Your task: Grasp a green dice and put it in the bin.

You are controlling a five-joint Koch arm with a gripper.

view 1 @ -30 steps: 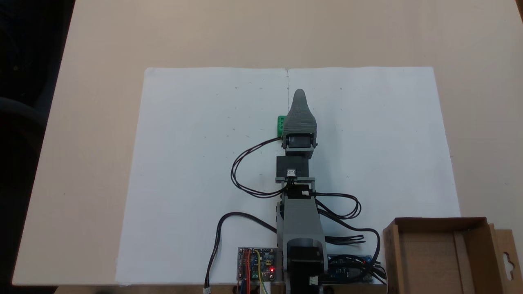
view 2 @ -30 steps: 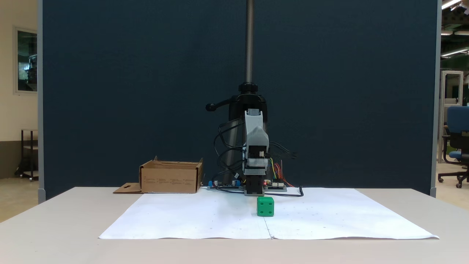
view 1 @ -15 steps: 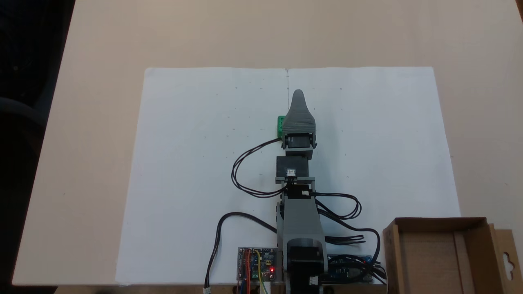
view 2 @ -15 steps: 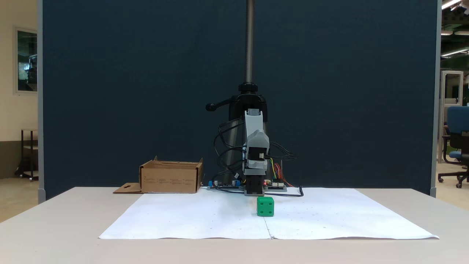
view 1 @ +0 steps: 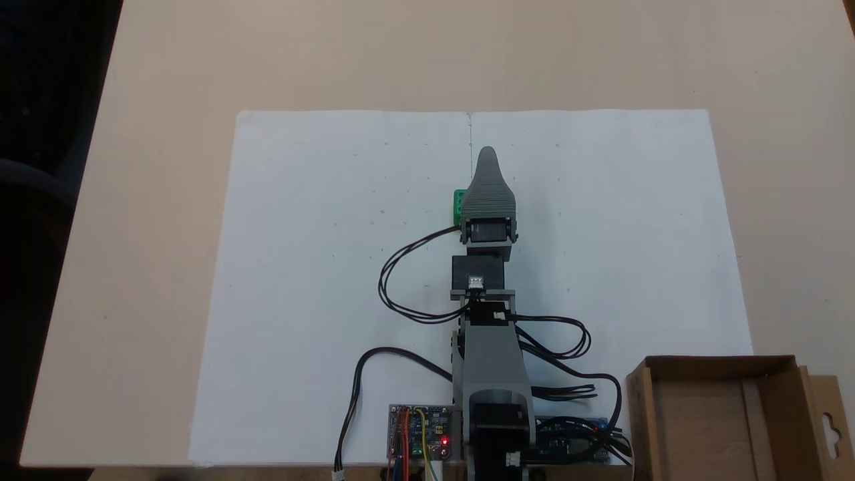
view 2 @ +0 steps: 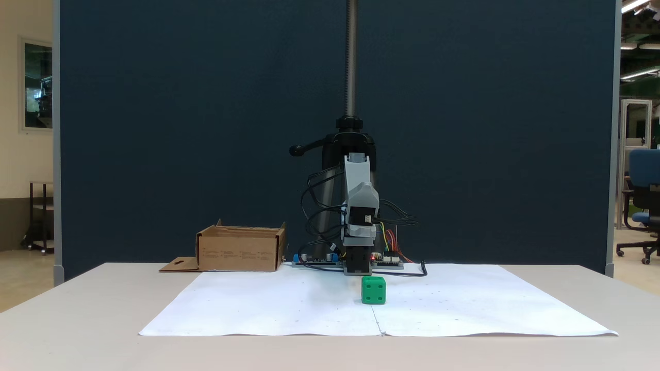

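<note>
The green dice [view 2: 373, 290] sits on the white paper sheet [view 2: 464, 304] near its centre fold, showing dark pips. From above, the green dice [view 1: 458, 206] is mostly covered, and a green sliver peeks out at the left of the gripper. My gripper [view 1: 488, 155] hangs above it, with its grey upper jaw pointing away from the arm base. In the front-facing fixed view my gripper [view 2: 361, 198] points toward the camera, well above the dice. Its jaws lie one over the other, so the gap is hidden. The bin [view 1: 640, 414] is a brown cardboard box beside the arm base.
The bin [view 2: 240, 251] stands partly on the paper, with its flap [view 1: 828, 427] lying flat on the table. Black cables [view 1: 394, 287] loop beside the arm. Circuit boards [view 1: 419, 431] sit at the arm base. A dark partition [view 2: 180, 129] closes off the back.
The gripper head has barely moved. Dice and box have not moved.
</note>
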